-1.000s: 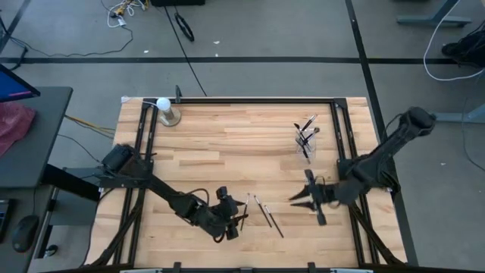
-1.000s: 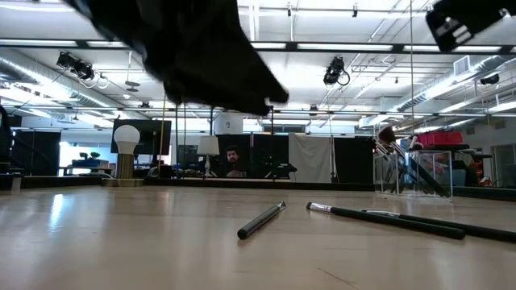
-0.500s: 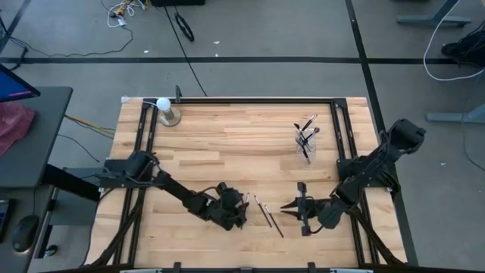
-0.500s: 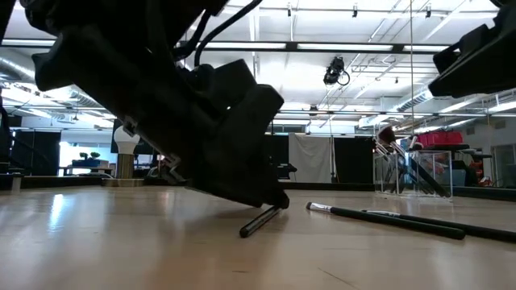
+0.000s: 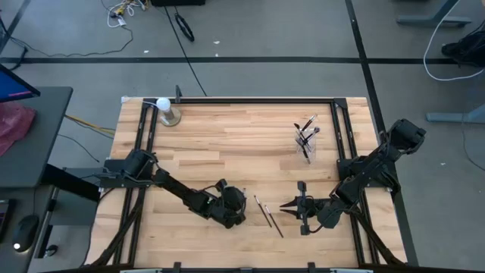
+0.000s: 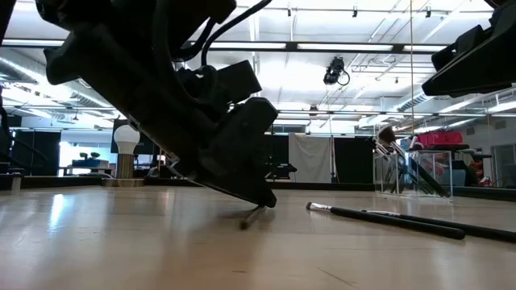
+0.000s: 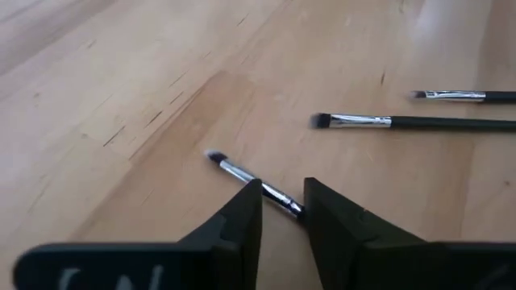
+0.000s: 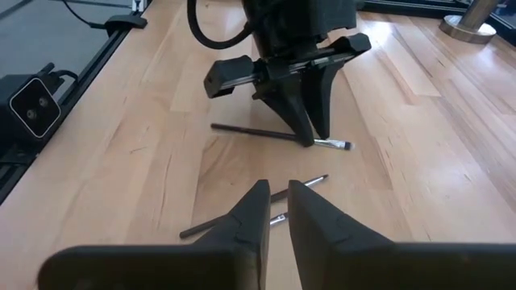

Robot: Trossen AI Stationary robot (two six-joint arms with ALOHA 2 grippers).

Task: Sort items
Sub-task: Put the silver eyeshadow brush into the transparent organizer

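Note:
A thin dark brush with a silver ferrule (image 7: pixel 242 173) lies flat on the wooden table. My left gripper (image 7: pixel 283 189) is down at the table over it, also seen in the high view (image 5: pixel 242 212). It is open a little, one finger on each side of the brush near the ferrule. Two more brushes (image 5: pixel 267 214) lie just right of it, and they also show in the left wrist view (image 7: pixel 403 122). My right gripper (image 5: pixel 286 205) hovers beyond them, shut and empty (image 8: pixel 278 193). A clear cup (image 5: pixel 306 140) holds several brushes upright. My left gripper comes at the brush from above, fingers pointing down and lying across it. The brush's ferrule end (image 7: pixel 278 197) runs between the fingers and up to one finger's (image 7: pixel 322 217) inner side. I cannot tell whether it touches. The brush lies on the table.
A white ball on a metallic base (image 5: pixel 164 108) stands at the far left corner. Dark rails (image 5: pixel 141 144) run along the table's left and right sides. Bare wood lies in the table's middle and far part.
My left gripper has come down from above the table onto the leftmost brush, shifting a little toward the table's far edge. My right gripper has gone a little toward the near edge and the left, toward the two loose brushes, and has then kept still.

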